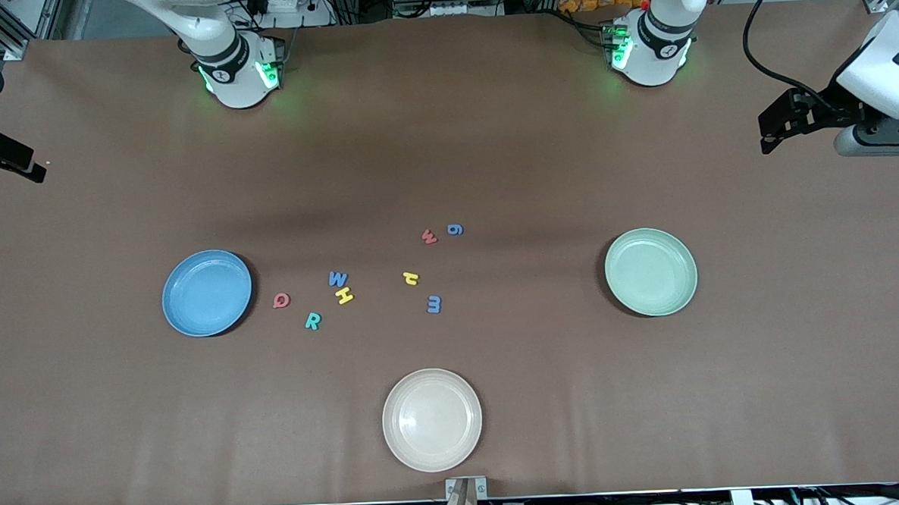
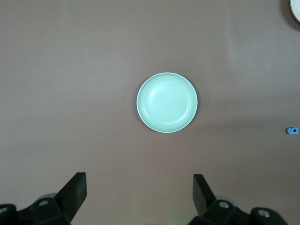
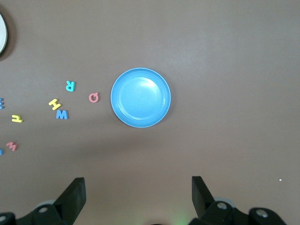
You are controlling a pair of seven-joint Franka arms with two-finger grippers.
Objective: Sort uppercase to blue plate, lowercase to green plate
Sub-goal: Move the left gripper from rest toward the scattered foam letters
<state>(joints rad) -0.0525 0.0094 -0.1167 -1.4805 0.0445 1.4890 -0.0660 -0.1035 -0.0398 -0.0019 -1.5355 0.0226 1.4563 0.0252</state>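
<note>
Foam letters (image 1: 343,295) loose between blue plate (image 1: 207,293) and green plate (image 1: 651,272), left claw (image 2: 139,190) spread, right claw (image 3: 138,192) spread

Blue plate (image 1: 207,293), mint-green plate (image 1: 651,272)

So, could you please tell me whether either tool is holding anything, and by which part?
Nothing is held: the left tool and right tool are both open and empty.

- Red Q (image 1: 282,300), teal R (image 1: 313,321), yellow H (image 1: 344,295) and blue W (image 1: 337,278): foam capitals on the table.
- Red w (image 1: 429,237), blue g (image 1: 455,229), yellow h (image 1: 411,278) and blue m (image 1: 434,305): foam lowercase letters.
</note>
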